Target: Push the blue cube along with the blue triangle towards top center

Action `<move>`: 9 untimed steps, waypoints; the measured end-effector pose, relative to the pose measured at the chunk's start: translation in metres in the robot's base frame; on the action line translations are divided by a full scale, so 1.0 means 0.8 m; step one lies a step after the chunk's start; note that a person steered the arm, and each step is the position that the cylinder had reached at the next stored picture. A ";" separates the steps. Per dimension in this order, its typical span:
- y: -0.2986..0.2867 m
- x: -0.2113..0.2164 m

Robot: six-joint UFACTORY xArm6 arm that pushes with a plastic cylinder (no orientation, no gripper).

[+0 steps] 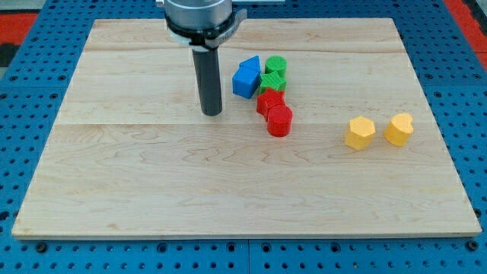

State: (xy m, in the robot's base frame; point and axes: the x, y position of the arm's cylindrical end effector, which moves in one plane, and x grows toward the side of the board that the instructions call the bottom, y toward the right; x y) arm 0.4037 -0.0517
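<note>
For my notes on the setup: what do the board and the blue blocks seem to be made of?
The board looks like pale unvarnished wood: grain lines and plank seams show. The blue cube and blue triangle look like matte plastic, possibly 3D-printed, with even colour and no shine. My tip stands to their left.

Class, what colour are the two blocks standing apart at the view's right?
Yellow: the two yellow blocks, shown in the camera view.

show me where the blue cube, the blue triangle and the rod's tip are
blue cube (244,82): camera view, its front face.
blue triangle (251,64): camera view, its top face.
my tip (212,113): camera view, the rod's very end, to the view's left of the blue cube.
</note>
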 end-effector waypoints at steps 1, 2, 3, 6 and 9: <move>0.000 -0.039; 0.012 -0.032; 0.012 0.009; 0.033 -0.022; 0.073 -0.061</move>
State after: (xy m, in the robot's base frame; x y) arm 0.3549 0.0069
